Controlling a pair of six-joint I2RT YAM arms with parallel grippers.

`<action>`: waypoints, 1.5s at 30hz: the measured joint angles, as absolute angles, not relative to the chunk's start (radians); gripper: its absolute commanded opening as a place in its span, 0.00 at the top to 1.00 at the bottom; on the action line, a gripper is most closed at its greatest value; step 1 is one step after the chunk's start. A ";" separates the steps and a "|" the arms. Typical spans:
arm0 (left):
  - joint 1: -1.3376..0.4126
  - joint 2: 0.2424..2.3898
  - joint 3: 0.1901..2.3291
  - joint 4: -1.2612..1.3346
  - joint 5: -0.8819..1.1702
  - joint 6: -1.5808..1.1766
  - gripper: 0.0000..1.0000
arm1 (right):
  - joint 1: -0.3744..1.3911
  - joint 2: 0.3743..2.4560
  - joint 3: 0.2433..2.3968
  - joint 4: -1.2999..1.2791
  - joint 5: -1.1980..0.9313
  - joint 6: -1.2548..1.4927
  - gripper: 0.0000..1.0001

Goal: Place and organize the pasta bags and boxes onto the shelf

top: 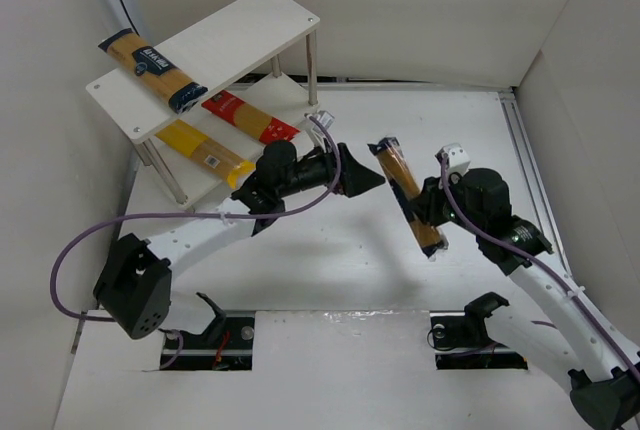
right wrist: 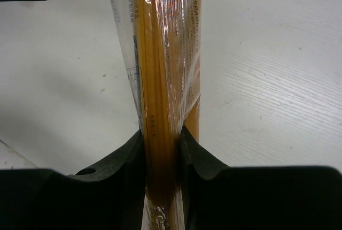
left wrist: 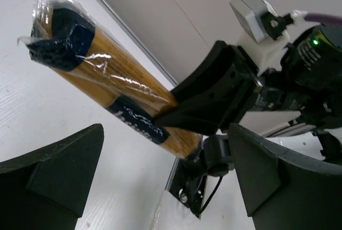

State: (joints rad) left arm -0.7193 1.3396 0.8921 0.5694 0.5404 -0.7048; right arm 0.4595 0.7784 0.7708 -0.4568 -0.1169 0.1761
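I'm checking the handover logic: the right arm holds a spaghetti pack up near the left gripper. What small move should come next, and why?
Probably ease the open left gripper forward around the pack's free dark end. The right gripper is clamped on the brownish-orange pack lower down, and the shelf stands on the left arm's side.

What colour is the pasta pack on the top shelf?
The pasta pack is yellow with a dark blue label; the top view shows it best.

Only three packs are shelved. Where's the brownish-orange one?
Overhead view, right of centre: the brownish-orange pack is clamped in the right end effector, facing the open left end effector.
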 measured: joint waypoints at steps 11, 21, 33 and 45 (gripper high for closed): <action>-0.773 1.514 0.913 0.612 0.412 -0.786 0.00 | 0.459 0.748 0.770 -0.428 -0.204 0.201 1.00; -0.838 1.560 0.970 0.646 0.292 -0.862 0.00 | 0.497 0.739 0.757 -0.332 -0.223 0.246 1.00; -0.877 1.727 1.068 0.721 0.344 -0.942 1.00 | 0.604 0.776 0.714 -0.233 -0.086 0.286 1.00; -0.827 1.659 1.071 0.530 0.338 -0.869 1.00 | 0.636 0.729 0.818 -0.316 -0.059 0.303 0.00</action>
